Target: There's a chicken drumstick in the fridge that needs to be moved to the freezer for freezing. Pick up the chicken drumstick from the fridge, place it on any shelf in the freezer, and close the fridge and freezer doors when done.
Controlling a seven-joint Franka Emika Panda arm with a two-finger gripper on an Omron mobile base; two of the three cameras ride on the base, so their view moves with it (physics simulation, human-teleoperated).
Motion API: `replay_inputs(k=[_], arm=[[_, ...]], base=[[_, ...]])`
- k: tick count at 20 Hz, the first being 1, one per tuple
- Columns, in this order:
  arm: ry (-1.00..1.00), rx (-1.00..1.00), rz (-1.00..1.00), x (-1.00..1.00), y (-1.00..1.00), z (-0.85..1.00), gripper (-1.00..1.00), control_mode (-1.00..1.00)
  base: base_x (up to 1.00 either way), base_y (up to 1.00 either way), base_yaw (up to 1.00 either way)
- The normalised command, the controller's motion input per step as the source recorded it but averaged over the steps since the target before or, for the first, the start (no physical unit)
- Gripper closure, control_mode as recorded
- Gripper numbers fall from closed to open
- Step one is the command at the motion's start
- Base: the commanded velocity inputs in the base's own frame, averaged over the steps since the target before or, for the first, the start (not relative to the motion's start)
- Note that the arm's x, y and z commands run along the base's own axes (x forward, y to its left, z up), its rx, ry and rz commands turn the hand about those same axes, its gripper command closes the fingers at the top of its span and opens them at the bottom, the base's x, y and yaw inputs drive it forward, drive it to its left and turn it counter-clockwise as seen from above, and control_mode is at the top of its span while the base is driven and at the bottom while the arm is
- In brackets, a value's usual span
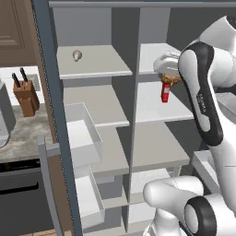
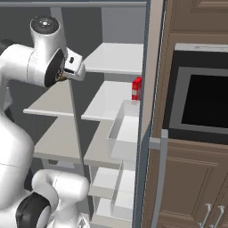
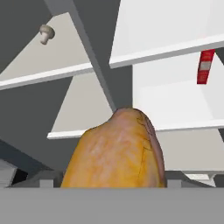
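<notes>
Up by top right shelf, chicken drumstick (image 3: pixel 116 151) sits in gripper (image 1: pixel 169 79), held in air in front of open fridge (image 1: pixel 161 138). Gripper squeezed tight on drumstick, big and orange in hand view. Red box (image 1: pixel 164 92) stands on shelf just below gripper. Small mushroom (image 1: pixel 77 56) sits on top left shelf, in freezer (image 1: pixel 97 115). Both doors open. Knife block (image 1: pixel 25 96) on counter far left.
</notes>
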Motion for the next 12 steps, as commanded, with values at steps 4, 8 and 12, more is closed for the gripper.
replay_inputs(k=[4, 8, 12], arm=[[-0.24, 0.0, 0.09, -0.88, 0.89, 0.11, 1.0, -1.0], [-0.24, -0.03, 0.12, -0.4, 0.87, 0.33, 1.0, -1.0], [-0.08, -0.1, 0.11, 0.0, 0.8, 0.31, 1.0, -1.0]], base=[[0.0, 0.0, 0.0], [0.0, 0.0, 0.0], [0.0, 0.0, 0.0]])
